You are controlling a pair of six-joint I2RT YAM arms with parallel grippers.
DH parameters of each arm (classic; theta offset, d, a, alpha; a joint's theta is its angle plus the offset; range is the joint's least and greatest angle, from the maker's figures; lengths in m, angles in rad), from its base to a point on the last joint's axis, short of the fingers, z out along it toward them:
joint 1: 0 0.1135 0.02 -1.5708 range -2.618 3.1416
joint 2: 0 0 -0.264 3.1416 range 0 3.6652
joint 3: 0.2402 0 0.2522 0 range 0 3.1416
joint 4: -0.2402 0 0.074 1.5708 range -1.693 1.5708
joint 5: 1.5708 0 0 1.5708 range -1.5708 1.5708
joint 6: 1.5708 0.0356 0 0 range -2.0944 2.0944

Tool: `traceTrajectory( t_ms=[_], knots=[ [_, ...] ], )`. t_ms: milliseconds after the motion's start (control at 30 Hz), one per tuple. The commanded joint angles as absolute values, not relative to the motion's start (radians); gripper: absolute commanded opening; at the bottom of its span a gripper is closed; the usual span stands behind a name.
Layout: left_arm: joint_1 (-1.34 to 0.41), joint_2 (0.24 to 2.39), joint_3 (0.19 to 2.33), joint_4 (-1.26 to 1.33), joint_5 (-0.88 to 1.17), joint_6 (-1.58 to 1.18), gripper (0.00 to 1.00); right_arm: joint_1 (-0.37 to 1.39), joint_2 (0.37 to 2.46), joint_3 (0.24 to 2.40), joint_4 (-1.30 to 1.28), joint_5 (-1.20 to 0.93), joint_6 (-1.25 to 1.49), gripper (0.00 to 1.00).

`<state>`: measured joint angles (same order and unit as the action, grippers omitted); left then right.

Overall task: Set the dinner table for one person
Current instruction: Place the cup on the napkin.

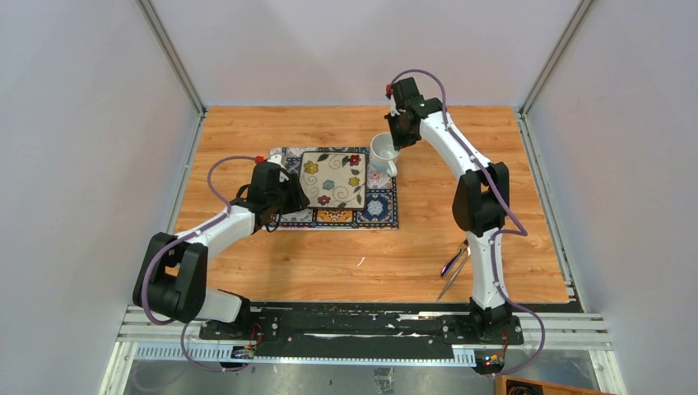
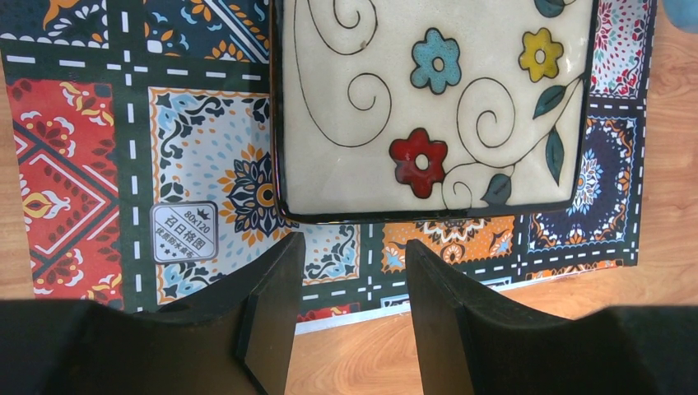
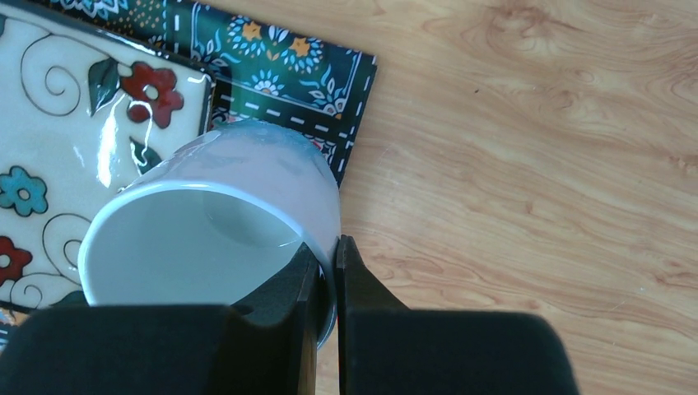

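- Across the whole workspace beneath both arms lay the dinner table [image 1: 428, 247], its placemat [image 2: 206, 164] left of centre carrying the plate [image 2: 428, 107].
- By the mat's corner, the right gripper [image 3: 329, 255] pinched the mug [image 3: 247, 181] by its rim, one finger inside, probably to set it beside the plate.
- Just off the plate's edge, the left gripper [image 2: 350, 247] hung open and empty.
- Near the right base lay what may have been cutlery [image 1: 454, 267].

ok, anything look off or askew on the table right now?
Only the cutlery. The white mug looks upright, its wall pinched by the right gripper at the placemat's far-right corner. The cutlery lies by the right arm's base, well away from the plate. Nothing spilled or broken shows.
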<state>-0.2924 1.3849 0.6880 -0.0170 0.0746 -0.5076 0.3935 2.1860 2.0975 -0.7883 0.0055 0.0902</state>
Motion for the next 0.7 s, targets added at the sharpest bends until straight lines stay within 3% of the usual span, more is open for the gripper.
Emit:
traceTrajectory(
  t_ms=[0, 667],
  knots=[
    [-0.302, 1.377, 0.698, -0.003, 0.063, -0.498, 0.54, 0.366, 2.222, 2.166, -0.799, -0.039, 0.094, 0.0],
    [-0.302, 1.413, 0.7, 0.021, 0.069, -0.5, 0.53, 0.342, 2.321, 2.232, -0.801, -0.064, 0.092, 0.0]
  ],
)
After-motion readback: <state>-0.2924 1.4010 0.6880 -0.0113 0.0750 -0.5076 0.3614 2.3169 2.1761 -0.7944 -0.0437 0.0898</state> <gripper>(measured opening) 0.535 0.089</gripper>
